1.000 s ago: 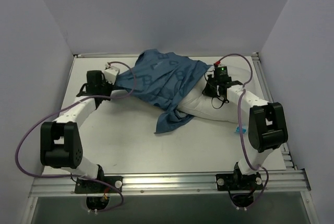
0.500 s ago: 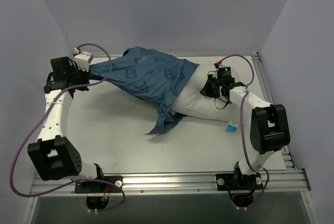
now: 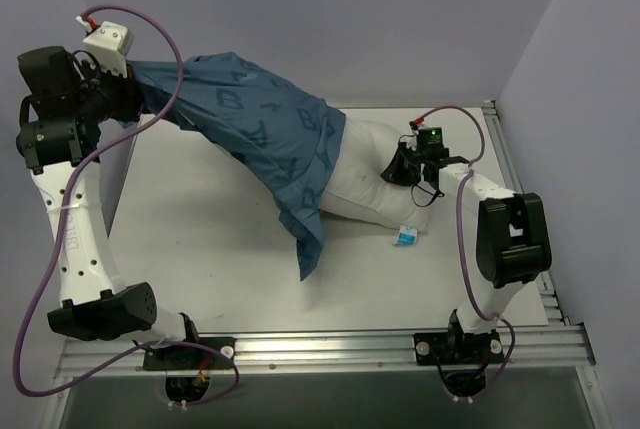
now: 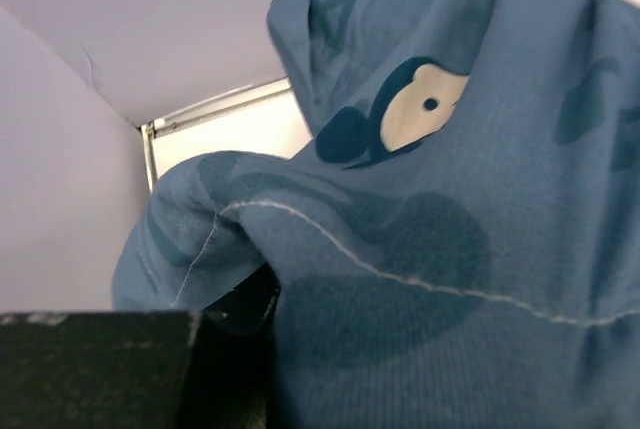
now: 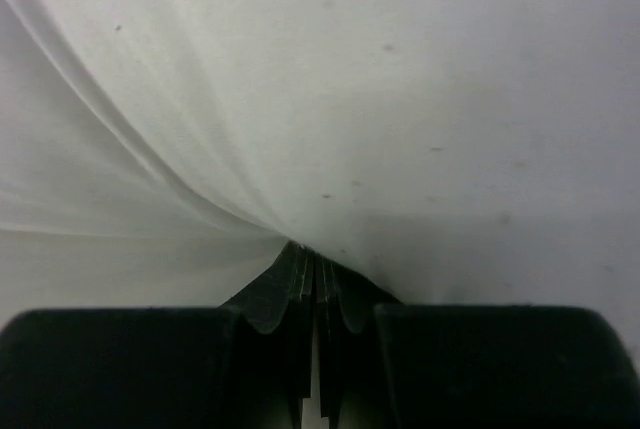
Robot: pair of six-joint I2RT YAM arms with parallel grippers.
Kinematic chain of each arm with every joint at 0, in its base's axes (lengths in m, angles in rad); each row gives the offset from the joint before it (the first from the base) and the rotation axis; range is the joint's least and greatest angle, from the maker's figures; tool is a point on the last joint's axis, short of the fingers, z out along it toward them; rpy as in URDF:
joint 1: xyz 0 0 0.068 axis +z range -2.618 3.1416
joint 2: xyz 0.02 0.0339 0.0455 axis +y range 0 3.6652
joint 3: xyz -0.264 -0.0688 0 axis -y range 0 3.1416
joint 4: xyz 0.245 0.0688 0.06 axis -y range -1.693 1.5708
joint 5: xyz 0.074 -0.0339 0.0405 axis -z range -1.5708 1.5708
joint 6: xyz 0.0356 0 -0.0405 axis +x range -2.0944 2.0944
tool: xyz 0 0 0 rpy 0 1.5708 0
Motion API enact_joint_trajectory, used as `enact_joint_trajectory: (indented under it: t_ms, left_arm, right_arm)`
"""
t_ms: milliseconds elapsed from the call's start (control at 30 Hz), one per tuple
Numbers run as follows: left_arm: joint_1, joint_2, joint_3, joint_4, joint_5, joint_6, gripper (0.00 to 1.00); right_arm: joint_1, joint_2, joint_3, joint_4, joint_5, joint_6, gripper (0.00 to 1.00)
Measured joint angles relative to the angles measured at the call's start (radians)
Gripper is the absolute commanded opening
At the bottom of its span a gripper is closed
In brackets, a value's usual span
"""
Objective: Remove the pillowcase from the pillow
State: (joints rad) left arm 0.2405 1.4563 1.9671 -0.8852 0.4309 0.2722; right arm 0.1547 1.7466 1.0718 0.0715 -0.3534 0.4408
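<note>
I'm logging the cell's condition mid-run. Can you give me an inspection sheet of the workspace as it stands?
Surface: white table, bare around the job's things.
Job's things: blue pillowcase stretched up to the far left, draped over the left part of the pillow. The pillow's right part is bare, with its tag at the near corner.
Clutter: nothing seen.
Claws: left claw raised, shut on the pillowcase. Right claw low, shut on the pillow.
Cables: purple cables loop along both arms.
Surroundings: plain pale walls on three sides.
</note>
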Motion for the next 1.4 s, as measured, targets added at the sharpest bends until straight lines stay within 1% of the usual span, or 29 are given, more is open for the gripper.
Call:
enact_joint_trajectory:
  t_ms: [67, 133, 167, 200, 233, 267, 300, 367, 467, 500, 567, 600, 733, 833, 1000, 1100, 1200, 1333, 1400]
  left_arm:
    - [0.001, 0.005, 0.04, 0.0, 0.022, -0.027, 0.02]
    - [0.001, 0.005, 0.043, -0.001, 0.036, -0.053, 0.02]
    - [0.001, 0.008, 0.042, -0.001, 0.04, -0.064, 0.02]
    - [0.001, 0.01, 0.035, 0.005, 0.043, -0.08, 0.02]
    - [0.002, 0.011, 0.029, 0.01, 0.043, -0.087, 0.02]
    - [0.002, 0.011, 0.017, 0.02, 0.04, -0.096, 0.02]
    - [0.001, 0.011, 0.01, 0.024, 0.037, -0.1, 0.02]
    - [-0.007, 0.012, -0.003, 0.037, 0.014, -0.106, 0.02]
    - [-0.016, 0.013, -0.016, 0.057, -0.005, -0.113, 0.02]
    - [-0.016, 0.014, -0.021, 0.067, -0.011, -0.113, 0.02]
    - [-0.016, 0.014, -0.032, 0.086, -0.022, -0.114, 0.02]
    - [-0.016, 0.014, -0.041, 0.093, -0.027, -0.114, 0.02]
    - [-0.016, 0.012, -0.091, 0.113, -0.035, -0.109, 0.02]
    - [-0.016, 0.013, -0.123, 0.112, -0.037, -0.103, 0.02]
    - [-0.016, 0.012, -0.128, 0.113, -0.039, -0.093, 0.02]
    - [-0.016, 0.012, -0.128, 0.112, -0.046, -0.081, 0.02]
    - [-0.016, 0.012, -0.128, 0.112, -0.056, -0.074, 0.02]
    - [-0.016, 0.012, -0.128, 0.111, -0.061, -0.068, 0.02]
    - [-0.016, 0.012, -0.128, 0.111, -0.061, -0.065, 0.02]
  right_arm:
    - [-0.003, -0.008, 0.006, -0.005, -0.009, -0.013, 0.0]
    - [-0.004, -0.029, 0.011, -0.038, -0.005, -0.038, 0.0]
    - [-0.003, -0.047, 0.016, -0.064, 0.009, -0.053, 0.02]
    - [-0.002, -0.067, 0.024, -0.092, 0.027, -0.07, 0.06]
    - [0.002, -0.087, 0.037, -0.126, 0.05, -0.085, 0.12]
    - [0.01, -0.107, 0.049, -0.152, 0.077, -0.1, 0.31]
    - [0.026, -0.127, 0.059, -0.175, 0.105, -0.108, 0.41]
    - [0.066, -0.169, 0.075, -0.217, 0.163, -0.14, 0.56]
    - [0.16, -0.23, 0.09, -0.259, 0.228, -0.183, 0.62]
    - [0.181, -0.243, 0.092, -0.267, 0.238, -0.191, 0.71]
    - [0.234, -0.279, 0.094, -0.288, 0.265, -0.218, 0.74]
    - [0.254, -0.294, 0.094, -0.299, 0.272, -0.232, 0.99]
    - [0.302, -0.343, 0.094, -0.338, 0.301, -0.276, 1.0]
    - [0.359, -0.372, 0.095, -0.33, 0.311, -0.299, 1.0]
    - [0.517, -0.391, 0.128, -0.235, 0.299, -0.351, 1.0]
    - [0.546, -0.385, 0.147, -0.166, 0.27, -0.37, 1.0]
    - [0.539, -0.326, 0.206, -0.128, 0.249, -0.39, 1.0]
    - [0.537, -0.185, 0.289, -0.092, 0.206, -0.399, 1.0]
    - [0.537, -0.122, 0.296, -0.081, 0.175, -0.396, 1.0]
